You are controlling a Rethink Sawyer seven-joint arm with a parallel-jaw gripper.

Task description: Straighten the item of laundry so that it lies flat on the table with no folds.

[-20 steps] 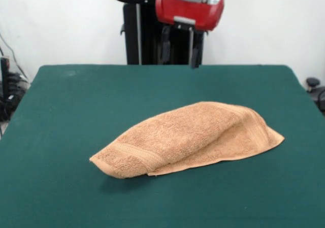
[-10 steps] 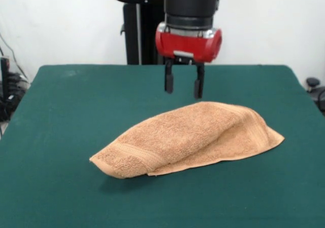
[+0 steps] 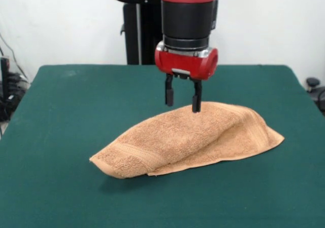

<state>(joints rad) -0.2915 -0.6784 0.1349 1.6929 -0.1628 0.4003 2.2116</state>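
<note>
The orange-tan towel (image 3: 190, 138) lies folded over itself near the middle of the green worktop (image 3: 61, 116), its long axis running from the low front-left corner up to the right end. The hand (image 3: 182, 100) hangs directly above the towel's upper fold — spread, holding nothing, fingertips well above the cloth. The fold lies straight below it, so the likely next move is downward

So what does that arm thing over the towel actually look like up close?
The arm is a thick round column, red at the top, then black. Below sits a glossy red block with a small silver plate on its front. The gripper under it is two short, thin black fingers.
</note>
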